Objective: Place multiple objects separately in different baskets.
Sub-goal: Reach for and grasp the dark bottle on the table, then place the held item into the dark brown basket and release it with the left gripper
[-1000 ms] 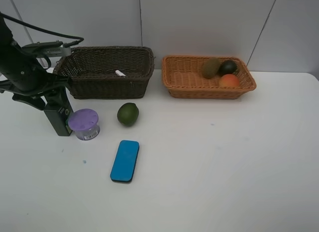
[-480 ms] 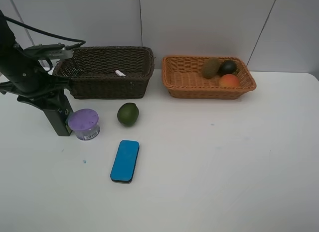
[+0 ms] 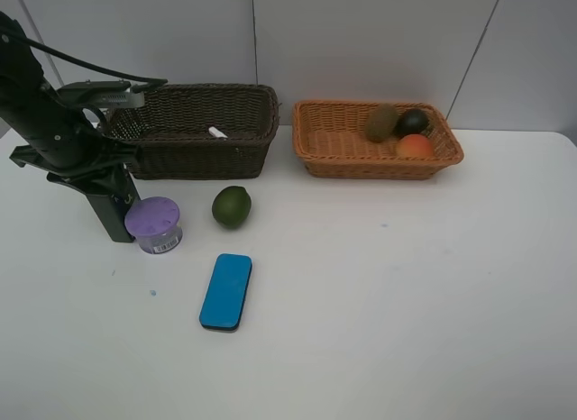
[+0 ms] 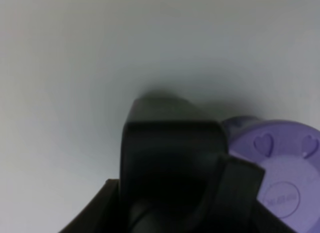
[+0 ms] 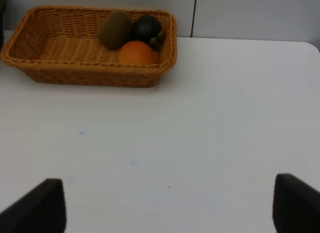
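The left fingers (image 4: 237, 185) are clamped on a dark green, boxy bottle (image 3: 113, 217) standing upright on the counter (image 3: 379, 285). A purple-lidded tub (image 3: 151, 223) crowds it just beside, the dark basket (image 3: 194, 154) sits behind, and a lime (image 3: 231, 206) and blue eraser (image 3: 225, 291) lie near. The right fingers (image 5: 45, 205) stand wide apart.

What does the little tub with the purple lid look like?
The tub is short and round, standing upright on the white table. Its purple lid is on, with little hearts and a round mark pressed in. The side looks greyish with a pale label. It sits in front of the dark brown basket, between the lime and the dark green bottle, very near the bottle; I cannot tell if they touch.
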Controlling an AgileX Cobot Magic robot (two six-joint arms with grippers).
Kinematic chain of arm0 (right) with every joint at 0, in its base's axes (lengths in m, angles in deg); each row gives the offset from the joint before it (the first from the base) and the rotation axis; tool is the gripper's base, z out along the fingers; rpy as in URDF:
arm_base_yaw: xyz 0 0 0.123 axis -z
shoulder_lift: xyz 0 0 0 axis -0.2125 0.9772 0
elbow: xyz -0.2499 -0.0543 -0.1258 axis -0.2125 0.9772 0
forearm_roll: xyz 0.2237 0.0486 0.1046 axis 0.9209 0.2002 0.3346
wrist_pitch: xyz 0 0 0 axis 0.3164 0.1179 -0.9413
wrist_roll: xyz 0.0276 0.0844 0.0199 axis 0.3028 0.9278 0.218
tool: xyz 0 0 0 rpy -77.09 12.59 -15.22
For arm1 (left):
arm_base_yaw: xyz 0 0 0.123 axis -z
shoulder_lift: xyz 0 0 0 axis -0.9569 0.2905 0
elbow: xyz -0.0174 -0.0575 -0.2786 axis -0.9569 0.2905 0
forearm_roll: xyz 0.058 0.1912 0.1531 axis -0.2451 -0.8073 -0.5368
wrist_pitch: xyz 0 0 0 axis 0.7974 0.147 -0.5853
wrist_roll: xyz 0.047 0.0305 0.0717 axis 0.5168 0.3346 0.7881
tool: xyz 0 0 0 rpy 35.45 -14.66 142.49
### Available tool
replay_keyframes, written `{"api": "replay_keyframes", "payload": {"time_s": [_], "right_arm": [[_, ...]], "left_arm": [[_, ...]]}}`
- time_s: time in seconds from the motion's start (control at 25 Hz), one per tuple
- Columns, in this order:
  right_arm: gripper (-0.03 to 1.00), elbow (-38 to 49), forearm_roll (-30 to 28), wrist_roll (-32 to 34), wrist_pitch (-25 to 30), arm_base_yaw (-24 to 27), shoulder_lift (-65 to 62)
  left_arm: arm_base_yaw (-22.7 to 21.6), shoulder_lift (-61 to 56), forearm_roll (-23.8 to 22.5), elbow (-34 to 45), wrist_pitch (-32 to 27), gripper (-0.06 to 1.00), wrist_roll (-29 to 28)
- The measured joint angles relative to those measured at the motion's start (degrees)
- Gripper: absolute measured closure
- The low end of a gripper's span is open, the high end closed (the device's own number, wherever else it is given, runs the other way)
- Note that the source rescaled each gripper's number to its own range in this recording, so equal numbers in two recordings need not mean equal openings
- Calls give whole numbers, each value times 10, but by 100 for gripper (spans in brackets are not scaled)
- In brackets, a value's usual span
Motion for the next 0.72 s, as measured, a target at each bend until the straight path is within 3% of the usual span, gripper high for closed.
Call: {"api": "replay_keyframes", "payload": {"time_s": [0.28, 0.48, 0.72], "right_arm": [[-3, 0, 0, 0, 0, 0, 0], [-3, 0, 0, 0, 0, 0, 0], [-3, 0, 0, 0, 0, 0, 0]], "left_arm": [[0, -23, 2, 0, -16, 41, 0], [0, -110, 6, 0, -55, 41, 0], [0, -203, 9, -20, -61, 41, 5]]}}
